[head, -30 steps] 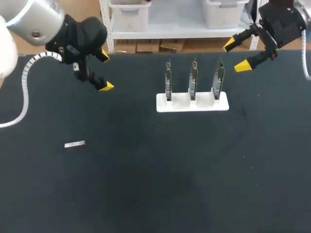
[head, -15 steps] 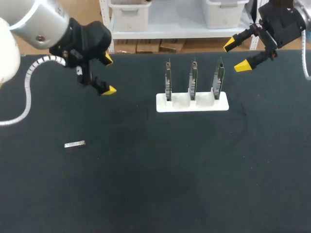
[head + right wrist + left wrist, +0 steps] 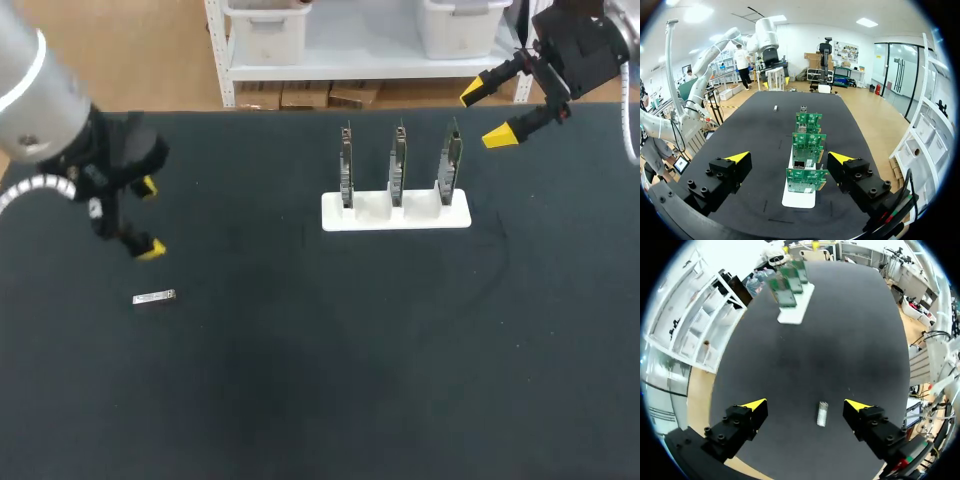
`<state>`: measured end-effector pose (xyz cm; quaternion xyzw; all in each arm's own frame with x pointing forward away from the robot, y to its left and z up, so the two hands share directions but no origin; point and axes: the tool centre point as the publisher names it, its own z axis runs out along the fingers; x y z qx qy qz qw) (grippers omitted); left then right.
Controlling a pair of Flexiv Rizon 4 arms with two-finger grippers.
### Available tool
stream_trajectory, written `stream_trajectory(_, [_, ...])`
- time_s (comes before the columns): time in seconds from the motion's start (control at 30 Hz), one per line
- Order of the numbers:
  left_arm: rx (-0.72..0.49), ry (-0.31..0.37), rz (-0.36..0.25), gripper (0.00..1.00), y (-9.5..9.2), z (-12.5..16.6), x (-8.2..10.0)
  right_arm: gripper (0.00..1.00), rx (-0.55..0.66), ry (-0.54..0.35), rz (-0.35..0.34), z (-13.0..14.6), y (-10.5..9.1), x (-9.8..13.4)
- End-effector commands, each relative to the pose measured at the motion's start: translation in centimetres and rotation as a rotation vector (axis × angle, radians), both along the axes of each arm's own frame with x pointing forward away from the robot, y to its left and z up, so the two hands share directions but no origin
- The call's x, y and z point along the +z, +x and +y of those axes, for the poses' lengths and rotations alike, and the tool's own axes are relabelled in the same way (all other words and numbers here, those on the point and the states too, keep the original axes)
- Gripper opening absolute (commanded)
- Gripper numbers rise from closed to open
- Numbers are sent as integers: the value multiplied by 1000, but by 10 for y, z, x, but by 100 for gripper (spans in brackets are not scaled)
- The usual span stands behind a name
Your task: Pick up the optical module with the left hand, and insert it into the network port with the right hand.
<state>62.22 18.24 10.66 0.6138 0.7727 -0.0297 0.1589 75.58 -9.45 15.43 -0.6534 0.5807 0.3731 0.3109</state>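
**As the left arm swings in, the module comes under its fingers**

While the right arm has held its place at the far right edge, the left gripper (image 3: 150,217) has travelled from the far middle-left of the table (image 3: 300,390) toward the left and nearer side. It now hangs just on the far side of the optical module (image 3: 154,298). The module itself has not shifted. It lies flat on the dark mat at the near left, alone and untouched.

From the left wrist, the module shows below and between the two yellow tips, a little closer to one of them. Its long side runs along the view, so the fingers face its long flanks. Those fingers stand wide apart with nothing in them.

The right gripper (image 3: 487,113) is likewise spread and empty. It hovers beyond the white holder (image 3: 395,214), which carries the three upright circuit boards (image 3: 398,160).

Judging by this, the approach is nearly finished and the pick has not begun. What remains is a small correction to centre the module, a descent to the mat, and a close. The handover and the insertion into a port are all yet to come.
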Motion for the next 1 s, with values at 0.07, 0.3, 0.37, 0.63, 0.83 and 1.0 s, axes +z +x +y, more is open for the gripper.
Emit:
stream_trajectory(0.07, [0,19,-17,100,-18,15,-17,100,-3,-1,-3,0,-2,0])
stream_trajectory(0.3, [10,44,19,100,-25,18,-32,100,-3,-1,-3,0,-2,0])
stream_trajectory(0.37, [24,68,40,100,-25,17,-36,100,-3,-1,-3,0,-2,0])
stream_trajectory(0.63, [60,168,105,100,-24,15,-51,100,-3,-1,-3,0,-2,0])
stream_trajectory(0.83, [22,205,113,100,-27,16,-56,100,-3,-1,-3,0,-2,0])
stream_trajectory(1.0, [12,219,139,100,-32,22,-65,100,-3,-1,-3,0,-2,0])
